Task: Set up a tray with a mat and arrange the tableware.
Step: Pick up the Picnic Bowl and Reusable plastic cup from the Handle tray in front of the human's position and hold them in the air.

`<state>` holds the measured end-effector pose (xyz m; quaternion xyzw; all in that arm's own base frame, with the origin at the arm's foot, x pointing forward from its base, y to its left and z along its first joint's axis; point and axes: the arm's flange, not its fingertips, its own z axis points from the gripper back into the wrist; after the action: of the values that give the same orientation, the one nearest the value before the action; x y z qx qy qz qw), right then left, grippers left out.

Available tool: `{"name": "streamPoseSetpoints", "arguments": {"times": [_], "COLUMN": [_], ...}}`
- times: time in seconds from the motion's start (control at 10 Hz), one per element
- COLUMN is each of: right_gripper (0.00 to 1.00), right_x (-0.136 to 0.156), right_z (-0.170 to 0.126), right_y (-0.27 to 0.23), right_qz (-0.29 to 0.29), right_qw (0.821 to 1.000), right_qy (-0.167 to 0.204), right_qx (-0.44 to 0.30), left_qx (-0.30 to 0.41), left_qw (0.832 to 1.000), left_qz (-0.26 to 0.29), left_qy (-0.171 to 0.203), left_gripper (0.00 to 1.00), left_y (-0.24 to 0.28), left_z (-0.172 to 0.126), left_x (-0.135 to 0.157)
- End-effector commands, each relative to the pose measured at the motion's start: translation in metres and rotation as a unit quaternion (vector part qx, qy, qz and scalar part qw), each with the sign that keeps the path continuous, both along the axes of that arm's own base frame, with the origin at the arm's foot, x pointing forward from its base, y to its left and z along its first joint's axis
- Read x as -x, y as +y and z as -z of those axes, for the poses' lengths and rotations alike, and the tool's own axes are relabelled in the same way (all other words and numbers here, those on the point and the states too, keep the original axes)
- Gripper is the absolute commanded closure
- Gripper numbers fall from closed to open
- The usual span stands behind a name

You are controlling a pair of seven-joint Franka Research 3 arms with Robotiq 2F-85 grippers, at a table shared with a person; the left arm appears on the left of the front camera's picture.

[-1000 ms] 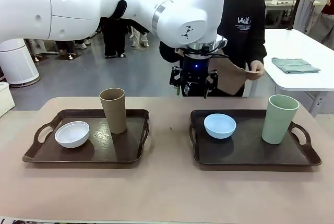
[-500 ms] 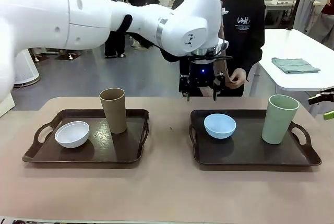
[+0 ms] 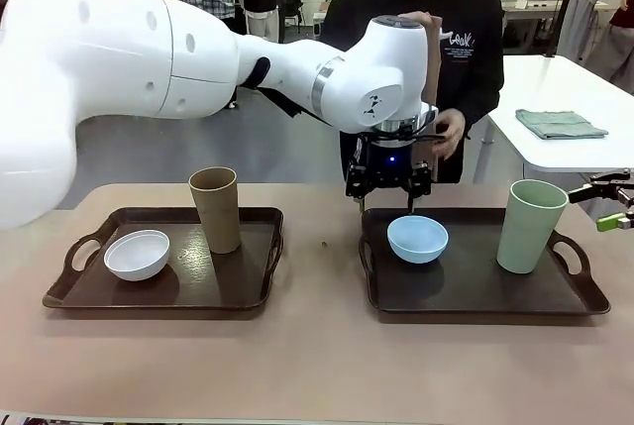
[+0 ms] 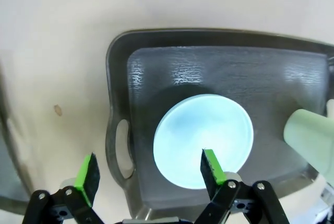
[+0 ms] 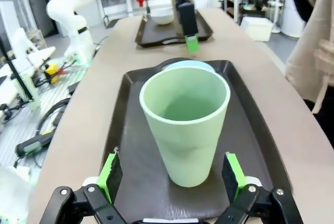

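My left gripper (image 3: 388,190) hangs open just above the near left rim of the light blue bowl (image 3: 417,239), which sits in the right tray (image 3: 475,291). From the left wrist, the open gripper (image 4: 150,171) spans the bowl (image 4: 203,140) and the tray's handle. The pale green cup (image 3: 530,225) stands at that tray's right end. My right gripper (image 3: 604,203) is open to the right of it, apart from it, and its own view has the cup (image 5: 185,122) straight ahead. The tan-brown cup (image 3: 216,209) and white bowl (image 3: 137,254) stand in the left tray (image 3: 228,291).
A person in black stands at the far edge behind my left arm, holding up a brown mat (image 3: 432,68), largely hidden by the arm. A white side table (image 3: 565,88) with a folded grey cloth (image 3: 560,124) stands at back right. Bare table lies between the trays.
My left gripper has moved down and to the right, over the light blue bowl. My right gripper has come in at the right edge. The person has lifted the mat higher.
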<state>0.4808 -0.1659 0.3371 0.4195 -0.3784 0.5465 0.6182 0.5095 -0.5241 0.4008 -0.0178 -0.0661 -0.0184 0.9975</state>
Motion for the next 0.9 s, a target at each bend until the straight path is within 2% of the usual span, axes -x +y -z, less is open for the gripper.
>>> {"name": "streamPoseSetpoints", "arguments": {"times": [0.0,0.2,0.3,0.8], "right_gripper": [0.0,0.0,0.0,0.0], "right_x": [-0.008,-0.018,-0.02,-0.019], "right_z": [0.015,0.025,0.028,0.044], "right_y": [0.017,0.027,0.032,0.054], "right_qz": [0.028,0.03,0.023,-0.007], "right_qw": [1.0,0.999,0.999,1.0], "right_qy": [-0.006,-0.027,-0.027,0.002], "right_qx": [-0.003,-0.005,-0.012,0.005], "left_qx": [-0.012,-0.005,-0.003,0.009], "left_qw": [1.0,1.0,1.0,1.0], "left_qz": [0.016,0.026,0.03,0.014], "left_qy": [-0.005,-0.005,-0.004,-0.01], "left_gripper": [0.0,0.0,0.0,0.0], "left_y": [-0.002,-0.001,-0.001,0.0], "left_z": [0.001,0.007,0.009,0.015], "left_x": [-0.011,-0.013,-0.01,-0.021]}}
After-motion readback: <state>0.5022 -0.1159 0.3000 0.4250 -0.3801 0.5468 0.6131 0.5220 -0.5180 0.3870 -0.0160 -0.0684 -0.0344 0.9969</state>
